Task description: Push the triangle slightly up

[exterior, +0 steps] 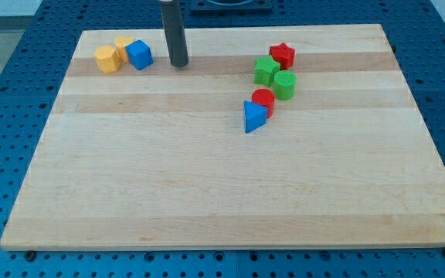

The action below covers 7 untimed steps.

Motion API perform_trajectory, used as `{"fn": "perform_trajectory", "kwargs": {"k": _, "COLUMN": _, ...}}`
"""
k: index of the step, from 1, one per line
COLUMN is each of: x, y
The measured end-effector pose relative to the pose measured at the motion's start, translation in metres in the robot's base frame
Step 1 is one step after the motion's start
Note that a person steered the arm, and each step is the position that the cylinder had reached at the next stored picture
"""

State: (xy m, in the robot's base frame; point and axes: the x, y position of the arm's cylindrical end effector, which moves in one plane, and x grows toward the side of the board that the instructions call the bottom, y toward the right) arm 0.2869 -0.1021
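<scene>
Pale wooden boards make up the worktop (pixel 207 193), which lies on a blue perforated base (pixel 6 116) visible around its edges. No fingers exist on this arm; it ends in a dark rod, and my tip (pixel 179 65) rests on the wood near the view's top, left of centre.

Just to the view's left of my tip sits a blue cube (pixel 139 54), close by but not clearly touching. Against the cube's left side is a yellow block (pixel 123 46), and a second yellow block (pixel 107 59) sits just left of and slightly below it; their exact shapes are hard to make out.

Well apart from my tip, toward the view's right and lower, lies the blue triangle (pixel 253 116), one corner pointing to the view's right. A red cylinder (pixel 263 101) stands touching the triangle's upper right. Above it and to the right is a green cylinder (pixel 284 85), with a green star-like block (pixel 266 70) to its upper left and a red star (pixel 283 55) at the top of that cluster.
</scene>
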Motion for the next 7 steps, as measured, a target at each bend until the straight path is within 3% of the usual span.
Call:
{"fn": "perform_trajectory", "kwargs": {"k": 4, "x": -0.004, "y": -0.067}}
{"fn": "perform_trajectory", "kwargs": {"k": 5, "x": -0.004, "y": -0.045}}
{"fn": "perform_trajectory", "kwargs": {"k": 7, "x": 0.006, "y": 0.07}}
